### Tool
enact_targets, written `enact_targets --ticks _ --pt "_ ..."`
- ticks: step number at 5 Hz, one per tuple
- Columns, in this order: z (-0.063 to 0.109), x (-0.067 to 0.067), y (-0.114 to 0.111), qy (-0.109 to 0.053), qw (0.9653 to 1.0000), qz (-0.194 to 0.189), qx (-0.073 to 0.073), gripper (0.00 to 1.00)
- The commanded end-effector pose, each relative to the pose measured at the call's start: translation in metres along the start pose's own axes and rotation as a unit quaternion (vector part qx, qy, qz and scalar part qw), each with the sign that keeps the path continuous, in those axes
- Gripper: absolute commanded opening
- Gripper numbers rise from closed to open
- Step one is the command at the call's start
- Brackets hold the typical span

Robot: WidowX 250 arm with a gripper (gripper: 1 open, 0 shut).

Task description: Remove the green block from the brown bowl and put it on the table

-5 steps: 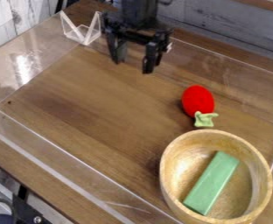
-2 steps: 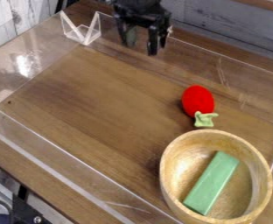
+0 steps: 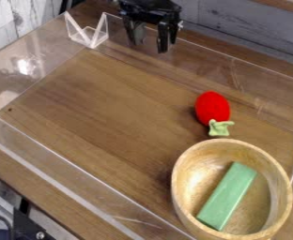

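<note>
**Green block waits in the bowl while the arm hangs at the far edge**

The green block point(image 3: 228, 197) lies flat inside the brown bowl point(image 3: 187, 164), slanting from the bowl's lower left toward its upper right, near the bench's point(image 3: 99, 112) near right corner. The gripper point(image 3: 152, 37) hangs over the far edge of the bench, well apart from the bowl, its dark fingers point(image 3: 164, 37) released and spread, holding nothing and pointing mostly downward.

The step in hand appears to be the reach toward the bowl, with the pick not yet begun. To do it well, the arm would best travel across the bench high enough to pass over the red strawberry toy point(image 3: 212, 108), which sits just beyond the bowl's far rim and close to the straight line of approach. Above the bowl, the wrist should turn so the fingers straddle the block's narrow width, not its length, and descend over its middle. The thick rim leaves little room near the block's ends, so a centred grip looks safer. Pressing too deep risks tipping or sliding the light bowl; a straight lift should clear the rim before the block is carried to bare wood.

No brand, label or readable writing shows on anything.
</note>
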State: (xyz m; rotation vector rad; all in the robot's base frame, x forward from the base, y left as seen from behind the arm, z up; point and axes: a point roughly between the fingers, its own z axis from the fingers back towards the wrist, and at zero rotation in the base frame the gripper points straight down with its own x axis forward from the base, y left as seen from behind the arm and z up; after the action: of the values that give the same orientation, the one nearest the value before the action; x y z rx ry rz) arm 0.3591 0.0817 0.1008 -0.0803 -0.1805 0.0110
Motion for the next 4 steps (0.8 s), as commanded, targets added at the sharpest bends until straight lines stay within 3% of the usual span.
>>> enact_targets --ticks 1,2,4 --pt "0.013 0.007 0.009 -0.033 0.9991 0.023 0.01 1.0" --pt "0.008 0.006 0.015 -0.037 0.9981 0.047 0.014 1.0" --pt "0.009 0.018 0.012 -0.041 0.9991 -0.009 -0.002 1.0"
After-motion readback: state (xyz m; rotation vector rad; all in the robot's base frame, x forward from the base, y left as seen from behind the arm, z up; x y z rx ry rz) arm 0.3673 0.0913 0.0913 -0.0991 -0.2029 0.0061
